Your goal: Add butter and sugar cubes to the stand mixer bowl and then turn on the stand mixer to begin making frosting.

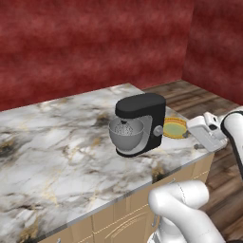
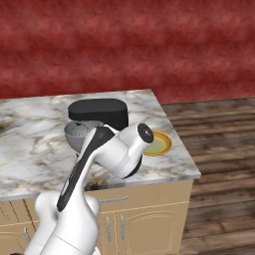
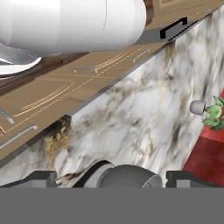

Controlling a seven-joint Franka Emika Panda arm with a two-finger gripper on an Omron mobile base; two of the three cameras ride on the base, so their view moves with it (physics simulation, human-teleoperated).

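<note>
We see the stand mixer point(image 1: 141, 124) near the worktop's point(image 1: 57, 142) right edge, the stand mixer bowl point(image 1: 126, 133) seated under its head, pale specks inside it, perhaps the sugar cubes. Our tool point(image 3: 111, 178) stands wide open, empty, just beside the mixer. We risk knocking the mixer sideways. A yellow-rimmed plate point(image 1: 174, 127) lies behind; a small potted plant point(image 3: 210, 111) sits well apart.

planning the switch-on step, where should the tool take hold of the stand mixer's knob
Pinch the round silver knob on the side of the stand mixer that faces the worktop's front edge. Come in level from the front: the knob sticks out sideways there, and the bowl blocks one end. The tool's jaws are open.
</note>
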